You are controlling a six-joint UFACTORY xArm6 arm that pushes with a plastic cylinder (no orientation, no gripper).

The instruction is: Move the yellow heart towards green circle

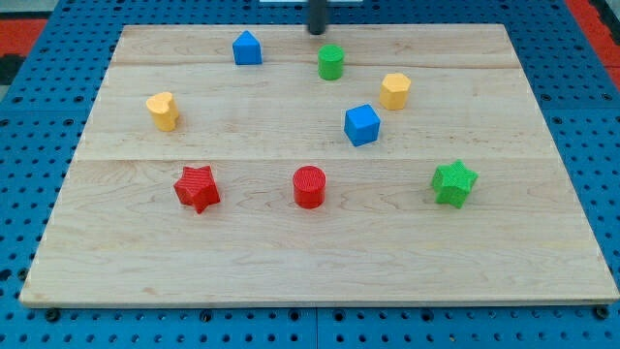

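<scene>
The yellow heart [163, 110] lies at the view's left on the wooden board. The green circle [330, 61] stands near the view's top, right of centre-left, well to the right of the heart. My tip [317, 30] is at the view's top edge of the board, just above and slightly left of the green circle, far from the yellow heart.
A blue house-shaped block [247, 47] sits left of the tip. A yellow hexagon [394, 90], a blue cube [362, 124], a red circle [309, 186], a red star [197, 187] and a green star [453, 182] lie on the board [310, 262].
</scene>
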